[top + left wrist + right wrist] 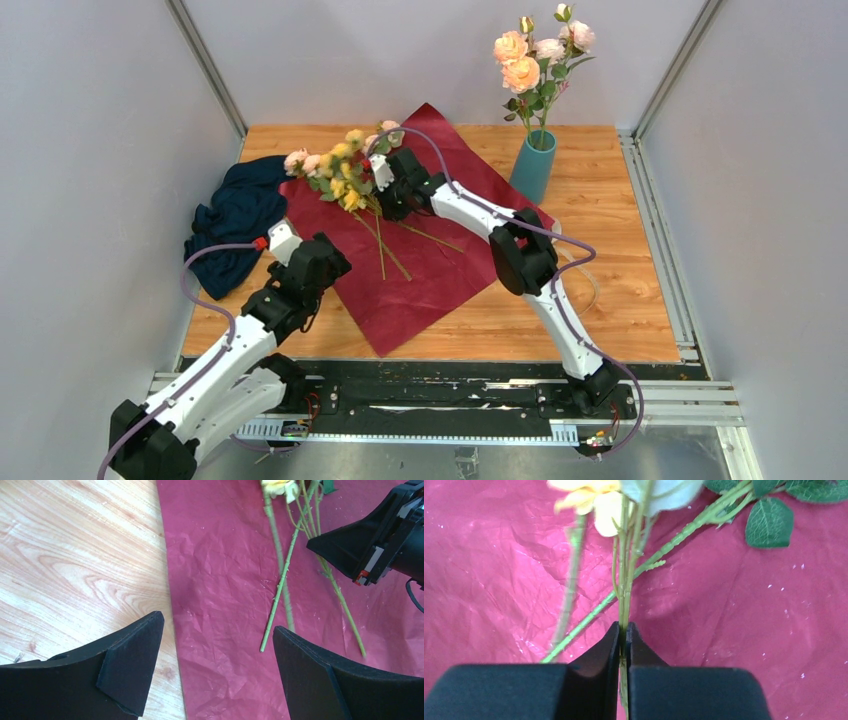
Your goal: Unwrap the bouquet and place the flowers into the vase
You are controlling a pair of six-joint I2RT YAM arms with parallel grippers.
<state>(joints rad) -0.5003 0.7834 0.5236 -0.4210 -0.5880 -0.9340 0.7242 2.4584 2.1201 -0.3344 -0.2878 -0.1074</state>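
**Right hand pinches a flower stem; left hand stands wide open**

Top external view: the maroon wrapping paper point(440, 270) lies spread flat on the wooden desk point(620, 300). The loose flowers point(345, 170) rest on its back left part. Their pink and yellow blooms point toward the back left, and their green stems trail toward the near edge. The right hand point(385, 192) is down among them, where the stems meet the blooms. From above, its own body hides the fingers. The teal vase point(533, 165) stands upright at the back right, just beside the paper's edge. It holds a few peach and pink roses point(535, 55). The left hand point(290, 248) hangs over the paper's left edge. A crumpled dark navy cloth point(235, 225) lies near it on the left side of the desk.

Left wrist view: the left hand point(217, 625) has its two black fingers spread far apart with nothing between them. Below the gap, the paper's edge runs between bare desk point(75, 555) on one side and wrapping paper point(215, 555) on the other. Several bare stems point(282, 580) lie crossed on the paper. The right hand point(370, 550) is in view at the upper right, just beside them.

Right wrist view: the right hand point(623, 627) is closed, its fingertips pressed together on a thin green stem point(624, 580). That stem runs up to a blurred yellow bloom point(594, 500). Other stems slant past on the paper point(749, 630), and a green leaf point(766, 522) lies at the upper right.
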